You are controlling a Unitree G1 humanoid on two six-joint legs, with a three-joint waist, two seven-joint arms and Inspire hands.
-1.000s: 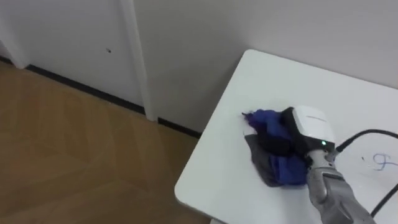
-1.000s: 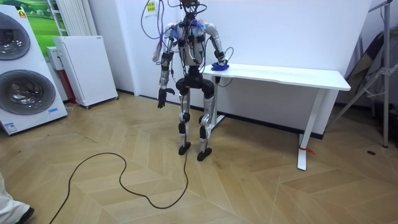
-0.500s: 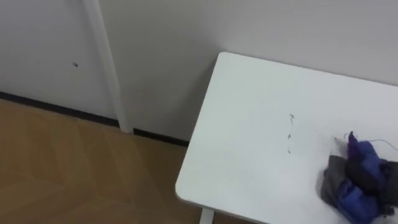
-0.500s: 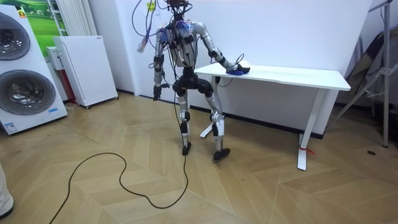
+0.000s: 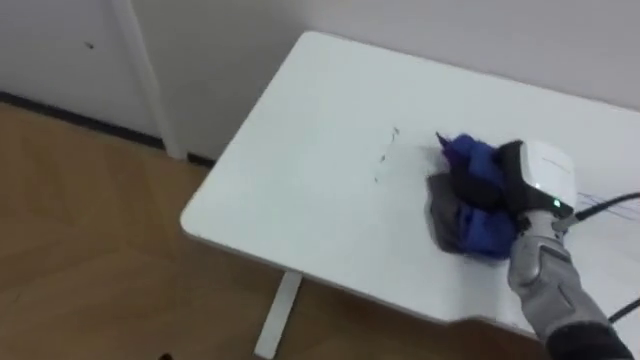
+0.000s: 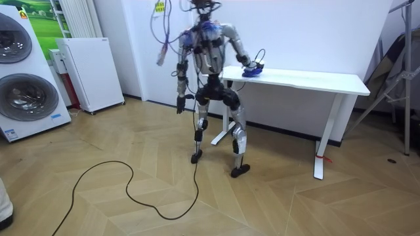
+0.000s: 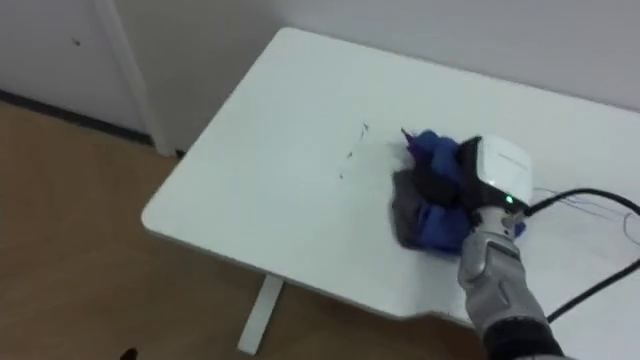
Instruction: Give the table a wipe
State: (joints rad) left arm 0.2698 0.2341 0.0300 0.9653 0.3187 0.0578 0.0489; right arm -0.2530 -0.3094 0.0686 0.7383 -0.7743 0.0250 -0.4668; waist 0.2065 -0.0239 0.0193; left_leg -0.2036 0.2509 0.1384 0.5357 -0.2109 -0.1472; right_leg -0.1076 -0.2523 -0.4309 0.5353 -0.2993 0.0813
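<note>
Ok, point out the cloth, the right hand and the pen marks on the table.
cloth (image 5: 478, 232): left eye view, its blue lower fold.
right hand (image 5: 542, 172): left eye view, its white back.
pen marks (image 5: 386, 154): left eye view, the middle stroke.

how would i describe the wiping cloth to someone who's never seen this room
Find the long white table against the wall and look toward its end nearest the standing robot. The cloth sits on the tabletop there, bunched in the robot's right hand. It is a crumpled blue and grey wad, unlike the thin pen marks beside it.
</note>
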